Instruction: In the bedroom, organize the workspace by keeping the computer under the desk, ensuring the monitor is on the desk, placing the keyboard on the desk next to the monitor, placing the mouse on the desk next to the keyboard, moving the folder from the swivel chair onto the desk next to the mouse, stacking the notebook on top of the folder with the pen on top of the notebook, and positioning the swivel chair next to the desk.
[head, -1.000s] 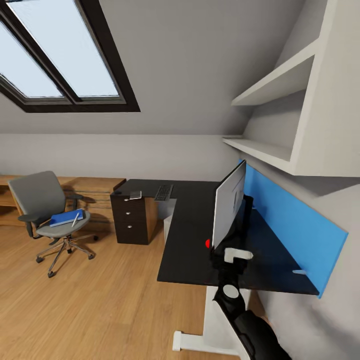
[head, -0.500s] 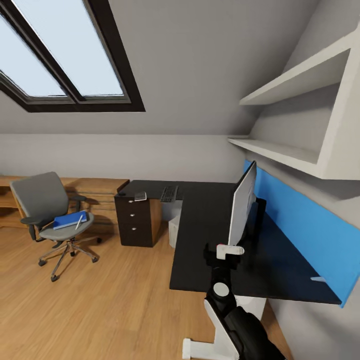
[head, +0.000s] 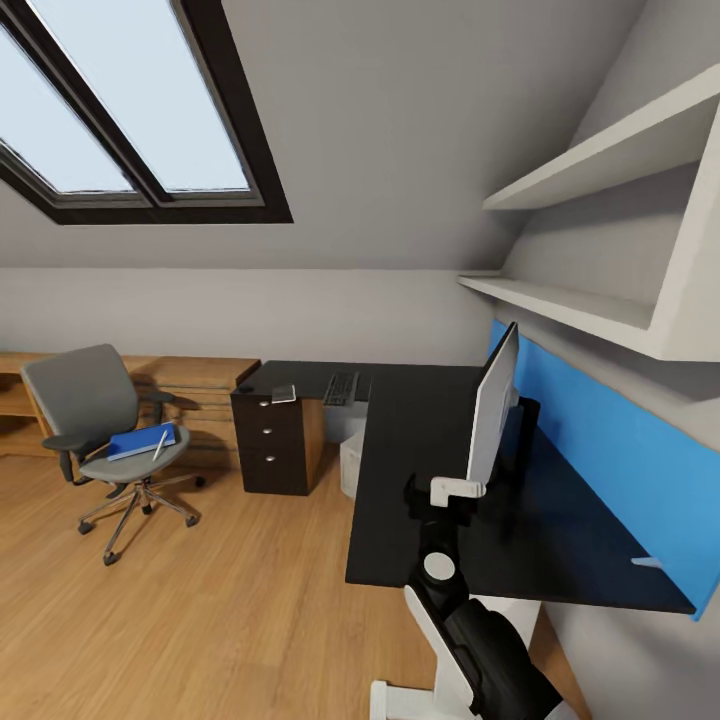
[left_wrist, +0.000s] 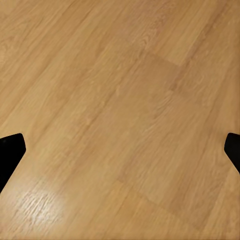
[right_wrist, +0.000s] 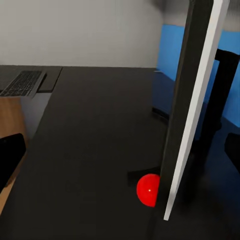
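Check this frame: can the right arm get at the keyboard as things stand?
Probably not yet: the keyboard lies at the desk's far end, well beyond the right gripper, which sits beside the monitor.

My black right arm (head: 480, 640) reaches up and forward, its white wrist bracket (head: 458, 490) just beside the thin white monitor's (head: 493, 405) near edge. Both grippers' dark fingertips (right_wrist: 11, 155) sit spread wide apart.

Black desk (head: 420, 480) with monitor (head: 492, 405), keyboard (head: 339, 387)
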